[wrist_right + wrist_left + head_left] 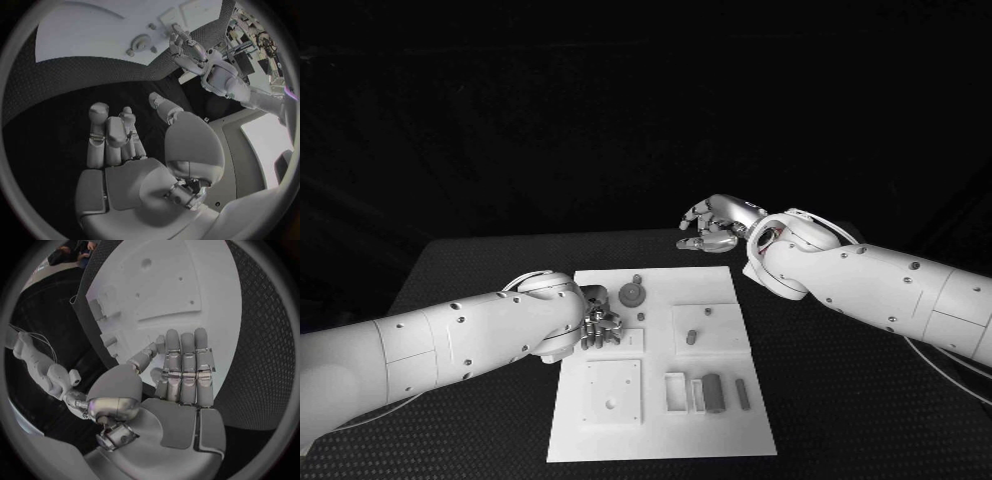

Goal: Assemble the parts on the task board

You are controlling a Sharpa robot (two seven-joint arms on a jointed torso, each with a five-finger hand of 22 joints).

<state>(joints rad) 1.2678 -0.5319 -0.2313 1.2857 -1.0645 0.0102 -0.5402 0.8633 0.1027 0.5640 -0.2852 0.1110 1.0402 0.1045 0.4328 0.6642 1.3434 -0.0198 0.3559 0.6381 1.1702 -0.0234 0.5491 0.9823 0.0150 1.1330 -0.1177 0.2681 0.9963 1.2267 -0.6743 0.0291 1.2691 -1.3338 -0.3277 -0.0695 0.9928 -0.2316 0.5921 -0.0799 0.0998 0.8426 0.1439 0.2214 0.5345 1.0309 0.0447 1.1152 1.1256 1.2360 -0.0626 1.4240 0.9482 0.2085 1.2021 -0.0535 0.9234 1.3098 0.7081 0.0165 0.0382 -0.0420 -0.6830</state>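
Left robot hand (599, 326) (seemingly holding a small part) at task board (661, 440) edge

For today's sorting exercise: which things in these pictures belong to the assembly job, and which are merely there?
Belong to the job:
task board
round part on it
upright bar parts
left hand, over the board's edge

Merely there:
black table
right hand, held off the board, holding nothing

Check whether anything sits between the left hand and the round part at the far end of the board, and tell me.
Small parts do. The left hand hovers at the left edge of the task board, holding a small part, and the round part stands just beyond its fingers. The small parts lie between them. The right hand is off the board, past its far edge.
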